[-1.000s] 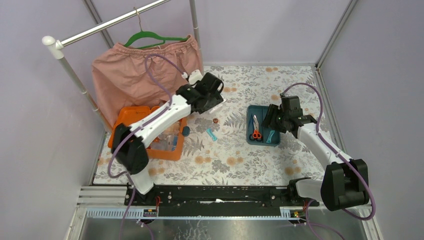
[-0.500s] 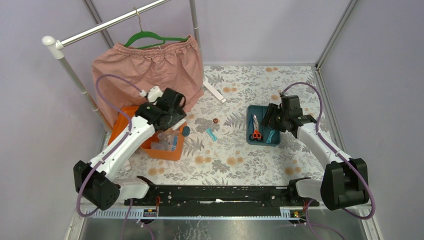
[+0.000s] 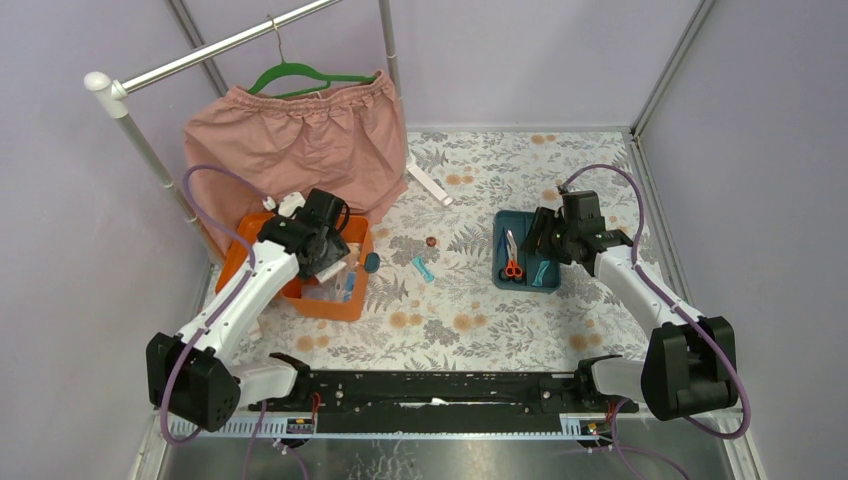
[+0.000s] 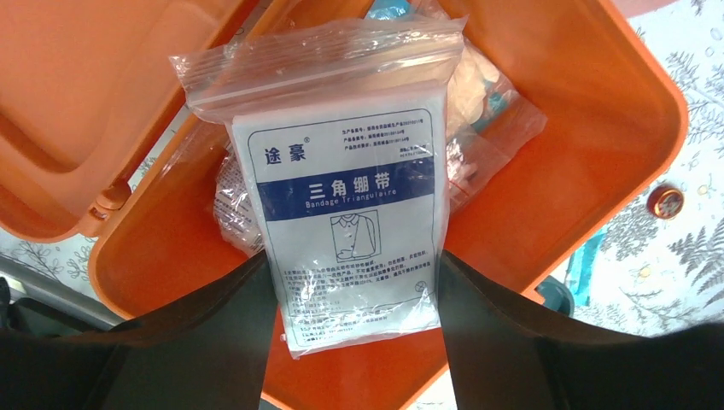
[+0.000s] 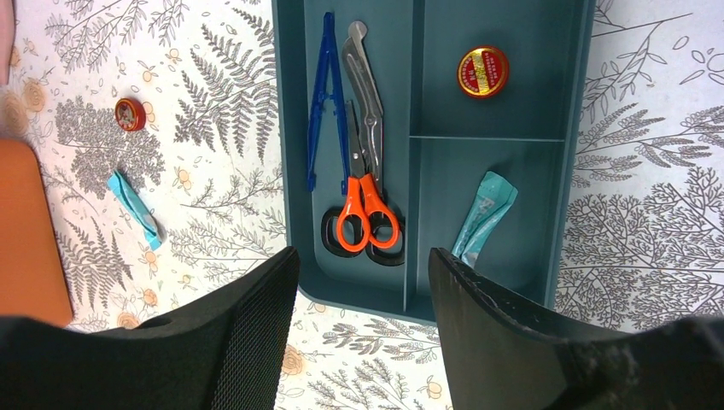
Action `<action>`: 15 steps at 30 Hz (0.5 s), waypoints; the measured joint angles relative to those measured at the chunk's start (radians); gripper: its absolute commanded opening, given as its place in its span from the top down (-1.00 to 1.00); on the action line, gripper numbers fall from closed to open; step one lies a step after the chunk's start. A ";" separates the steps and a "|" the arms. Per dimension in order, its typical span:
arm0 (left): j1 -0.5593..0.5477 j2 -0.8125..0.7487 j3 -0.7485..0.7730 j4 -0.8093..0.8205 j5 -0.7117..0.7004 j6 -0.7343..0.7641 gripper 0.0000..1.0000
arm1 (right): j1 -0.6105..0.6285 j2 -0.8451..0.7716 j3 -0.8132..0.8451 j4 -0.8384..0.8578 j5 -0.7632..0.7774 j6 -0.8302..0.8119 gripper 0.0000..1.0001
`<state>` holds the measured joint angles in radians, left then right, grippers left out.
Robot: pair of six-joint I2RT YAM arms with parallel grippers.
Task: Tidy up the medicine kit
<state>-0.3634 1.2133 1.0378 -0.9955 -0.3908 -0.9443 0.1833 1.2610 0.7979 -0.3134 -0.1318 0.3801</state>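
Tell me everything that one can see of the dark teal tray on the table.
The tray looks like dark teal plastic, rectangular, with raised walls and three compartments. It lies flat on the flowered table cover, apart from the orange box. The long compartment holds blue tweezers and orange-handled scissors; a small one a round red-and-gold tin; the other a teal sachet. The open right gripper hovers above it, no contact visible.

The left arm stretches forward, its left gripper angled downward, fingers apart. The right arm bends inward, its right gripper gaping downward.
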 measured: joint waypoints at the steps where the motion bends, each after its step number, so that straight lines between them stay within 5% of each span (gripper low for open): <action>1: 0.000 0.000 -0.002 0.000 0.005 0.014 -0.45 | 0.000 0.000 0.000 0.000 -0.005 -0.002 -0.31; 9: 0.000 -0.003 -0.008 0.002 0.010 0.098 -0.75 | 0.000 0.014 0.002 0.000 -0.034 -0.010 -0.33; 15: 0.000 -0.010 -0.007 0.016 0.009 0.130 -0.76 | 0.000 0.023 0.008 -0.003 -0.046 -0.018 -0.35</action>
<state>-0.3634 1.2034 1.0306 -0.9794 -0.3820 -0.8139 0.1833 1.2839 0.8062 -0.3168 -0.1780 0.3626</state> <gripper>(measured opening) 0.878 0.668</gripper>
